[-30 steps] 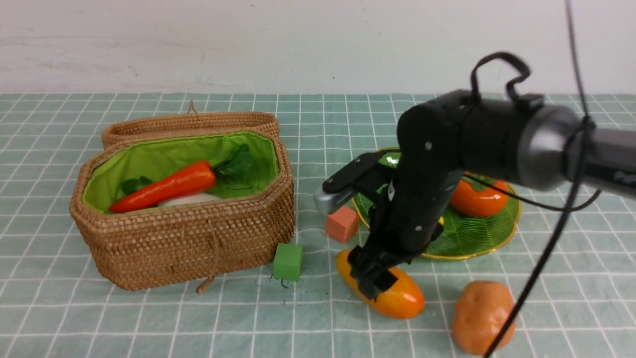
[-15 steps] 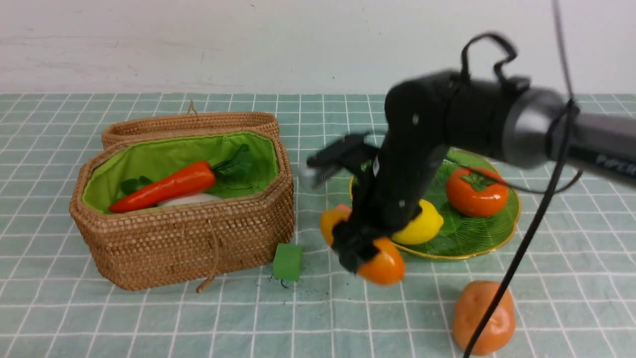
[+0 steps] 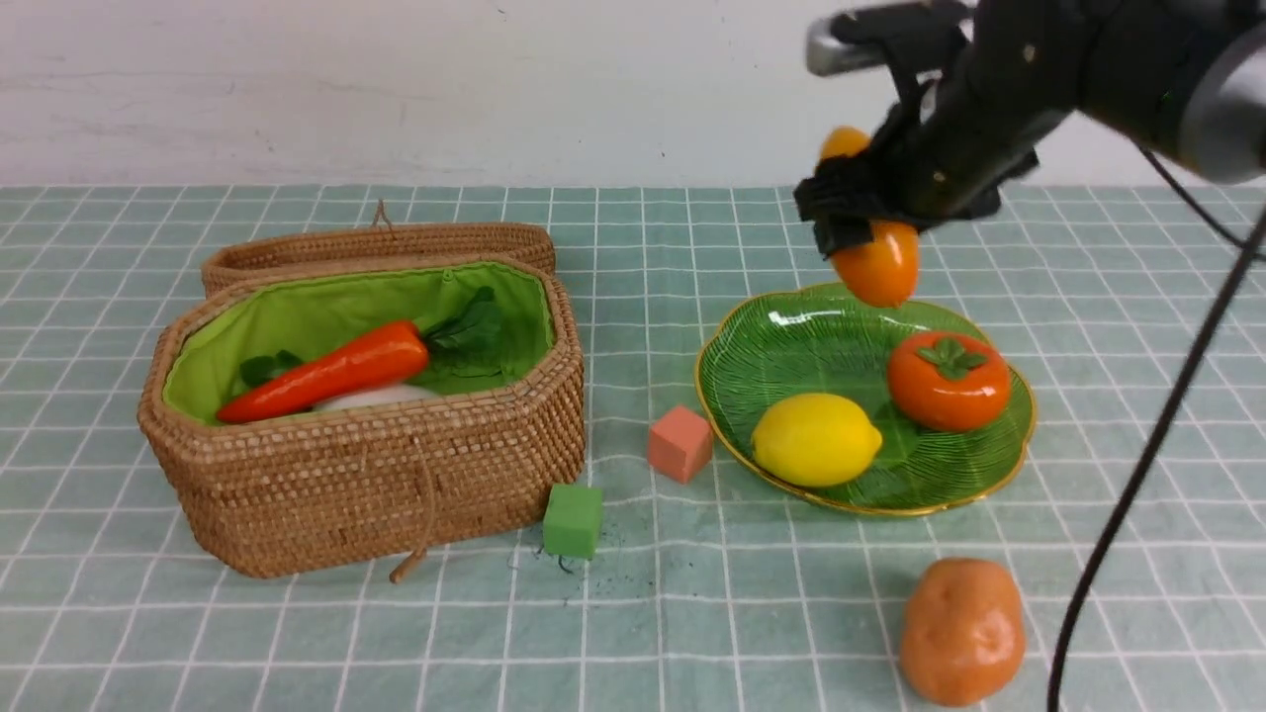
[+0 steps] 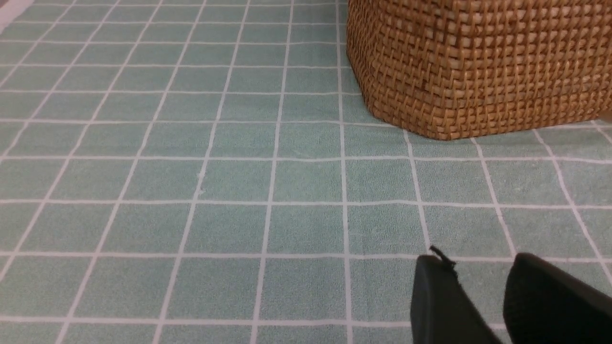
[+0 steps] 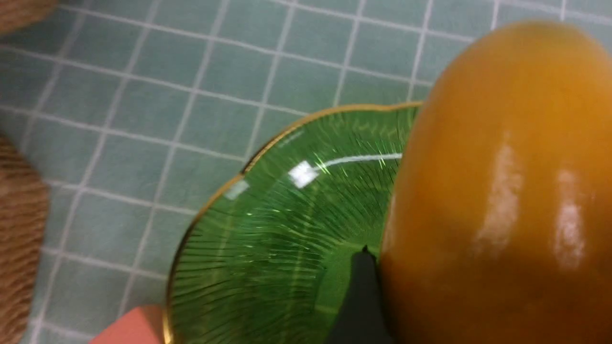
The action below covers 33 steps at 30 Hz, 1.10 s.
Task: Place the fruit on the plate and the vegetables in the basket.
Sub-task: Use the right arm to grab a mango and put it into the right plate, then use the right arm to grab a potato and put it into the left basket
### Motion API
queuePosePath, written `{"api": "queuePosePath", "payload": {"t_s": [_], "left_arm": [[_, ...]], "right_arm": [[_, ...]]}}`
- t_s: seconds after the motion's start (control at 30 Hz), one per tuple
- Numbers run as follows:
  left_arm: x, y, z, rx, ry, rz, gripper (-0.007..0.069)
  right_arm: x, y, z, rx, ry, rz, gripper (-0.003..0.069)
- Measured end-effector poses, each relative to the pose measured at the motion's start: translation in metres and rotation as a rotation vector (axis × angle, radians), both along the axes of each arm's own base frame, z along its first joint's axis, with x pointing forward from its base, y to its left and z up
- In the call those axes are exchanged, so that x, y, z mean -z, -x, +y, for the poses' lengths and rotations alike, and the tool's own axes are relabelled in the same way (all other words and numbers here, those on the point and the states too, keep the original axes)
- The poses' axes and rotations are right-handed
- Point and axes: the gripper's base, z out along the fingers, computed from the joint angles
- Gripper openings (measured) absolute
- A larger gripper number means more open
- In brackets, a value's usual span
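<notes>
Front view: mango (image 3: 875,259), lifted off the tabletop within the last second, hangs gripped in the right gripper (image 3: 859,229) jaws above the plate (image 3: 737,381), release pending; left wrist view: left gripper (image 4: 483,298) jaws slightly parted, empty, beside the basket (image 4: 473,67); right wrist view: mango fills frame over plate.

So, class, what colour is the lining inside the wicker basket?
Bright green. The lining of the basket shows best in the front view.

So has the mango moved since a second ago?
Yes. The mango, held in the right gripper, has gone from the cloth near the potato up and back, above the plate.
</notes>
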Motion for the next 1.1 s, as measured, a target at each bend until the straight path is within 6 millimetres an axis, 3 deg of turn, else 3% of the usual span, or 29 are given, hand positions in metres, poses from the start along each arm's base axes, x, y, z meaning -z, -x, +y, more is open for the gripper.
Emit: {"api": "queuePosePath", "payload": {"t_s": [0.03, 0.1, 0.17, 0.3, 0.4, 0.47, 0.53, 0.6, 0.67, 0.8, 0.83, 0.87, 0.97, 1.0, 1.1], "left_arm": [[0.0, 0.0, 0.0, 0.0, 0.0, 0.0, 0.0212], [0.0, 0.0, 0.0, 0.0, 0.0, 0.0, 0.0215], [0.0, 0.0, 0.0, 0.0, 0.0, 0.0, 0.0217], [0.0, 0.0, 0.0, 0.0, 0.0, 0.0, 0.0218], [0.0, 0.0, 0.0, 0.0, 0.0, 0.0, 0.0221], [0.0, 0.0, 0.0, 0.0, 0.0, 0.0, 0.0223], [0.0, 0.0, 0.0, 0.0, 0.0, 0.0, 0.0225], [0.0, 0.0, 0.0, 0.0, 0.0, 0.0, 0.0228], [0.0, 0.0, 0.0, 0.0, 0.0, 0.0, 0.0228], [0.0, 0.0, 0.0, 0.0, 0.0, 0.0, 0.0232], [0.0, 0.0, 0.0, 0.0, 0.0, 0.0, 0.0233], [0.0, 0.0, 0.0, 0.0, 0.0, 0.0, 0.0235], [0.0, 0.0, 0.0, 0.0, 0.0, 0.0, 0.0237], [0.0, 0.0, 0.0, 0.0, 0.0, 0.0, 0.0237], [0.0, 0.0, 0.0, 0.0, 0.0, 0.0, 0.0237]], "right_arm": [[0.0, 0.0, -0.001, 0.005, -0.004, -0.001, 0.0542], [0.033, -0.011, -0.001, 0.037, -0.017, 0.066, 0.0542], [0.052, -0.015, 0.002, 0.042, -0.016, 0.107, 0.0542], [0.059, -0.016, 0.004, 0.045, -0.024, 0.12, 0.0548], [0.057, -0.015, 0.003, 0.046, -0.023, 0.123, 0.0603], [0.049, -0.011, 0.002, 0.045, -0.009, 0.134, 0.0664], [0.042, -0.007, -0.001, 0.042, 0.01, 0.133, 0.0677], [0.021, 0.001, -0.005, 0.043, 0.029, 0.126, 0.0676], [0.008, 0.008, -0.007, 0.044, 0.033, 0.129, 0.0667], [-0.039, 0.039, -0.015, 0.049, 0.019, 0.142, 0.0587], [-0.038, 0.04, -0.015, 0.05, 0.018, 0.149, 0.0582], [-0.051, 0.053, -0.018, 0.055, -0.002, 0.147, 0.0553], [-0.057, 0.084, -0.026, 0.111, -0.051, 0.177, 0.0507], [-0.057, 0.086, -0.026, 0.116, -0.057, 0.178, 0.0507], [-0.048, 0.123, -0.035, 0.202, -0.122, 0.231, 0.0496]]}}
